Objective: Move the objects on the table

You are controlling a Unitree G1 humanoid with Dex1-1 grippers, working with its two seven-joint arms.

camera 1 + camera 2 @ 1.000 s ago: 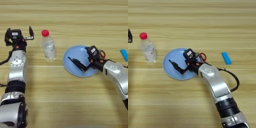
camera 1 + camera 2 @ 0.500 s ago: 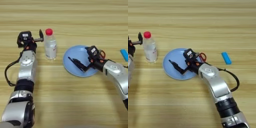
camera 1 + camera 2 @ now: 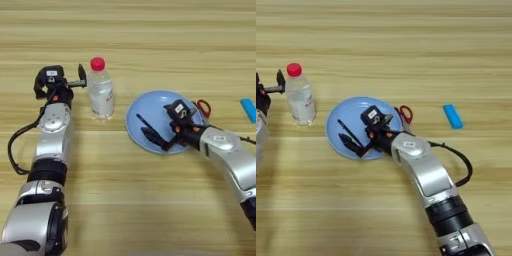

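This looks like a robot test bench in a lab rather than a home: a bare wooden table (image 3: 150, 30) fills the view, with only a few small test things laid out around a light-blue plate (image 3: 145, 112) near its middle.

Right tool (image 3: 352, 144) over the plate (image 3: 341, 116) by the pen (image 3: 348, 131); bottle (image 3: 299, 95) left; block (image 3: 452, 116) right.

My left gripper (image 3: 80, 82) reaches forward, fingers spread. My right arm angles in from the right, its gripper (image 3: 155, 137) held low, black fingers parted.
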